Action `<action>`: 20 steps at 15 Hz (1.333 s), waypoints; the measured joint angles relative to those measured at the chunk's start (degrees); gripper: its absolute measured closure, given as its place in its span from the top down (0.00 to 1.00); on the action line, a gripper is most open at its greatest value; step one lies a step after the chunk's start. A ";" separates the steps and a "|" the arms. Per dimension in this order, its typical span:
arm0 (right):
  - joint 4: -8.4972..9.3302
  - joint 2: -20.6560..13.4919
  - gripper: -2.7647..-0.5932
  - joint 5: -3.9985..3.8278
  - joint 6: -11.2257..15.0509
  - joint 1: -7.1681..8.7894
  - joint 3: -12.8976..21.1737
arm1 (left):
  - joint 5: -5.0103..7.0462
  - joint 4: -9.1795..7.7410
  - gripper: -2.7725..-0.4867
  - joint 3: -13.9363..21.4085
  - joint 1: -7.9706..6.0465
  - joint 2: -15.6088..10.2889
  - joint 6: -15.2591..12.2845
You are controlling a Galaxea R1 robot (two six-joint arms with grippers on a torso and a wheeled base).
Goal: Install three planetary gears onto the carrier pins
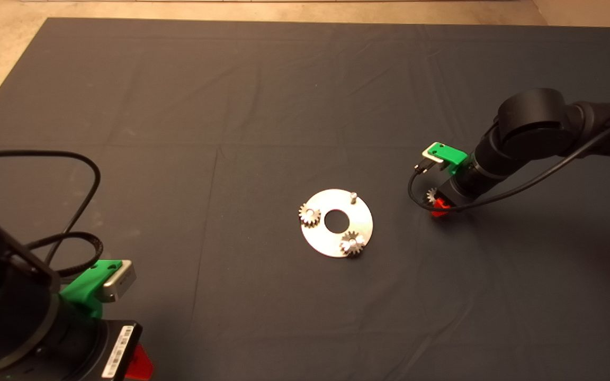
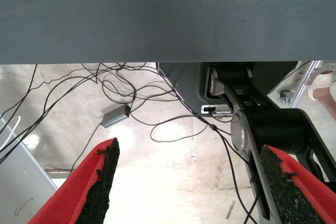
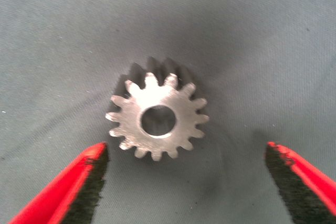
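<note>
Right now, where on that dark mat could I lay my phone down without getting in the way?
The far half of the mat beyond the round disc lies bare, as does the near strip below the disc. It is crowded to the disc's right, where the right pincer hangs open over the loose gear, and in the near left corner, where the left pincer waits.

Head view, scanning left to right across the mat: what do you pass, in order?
Left gripper parked at the lower left edge → gear on the disc's left pin → gear on the near pin → loose gear on the mat → right gripper over it, fingers open.
</note>
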 joint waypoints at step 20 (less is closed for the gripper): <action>-0.24 -2.90 0.50 8.94 4.66 -0.47 0.09 | 0.00 0.00 0.61 0.00 0.00 0.00 0.00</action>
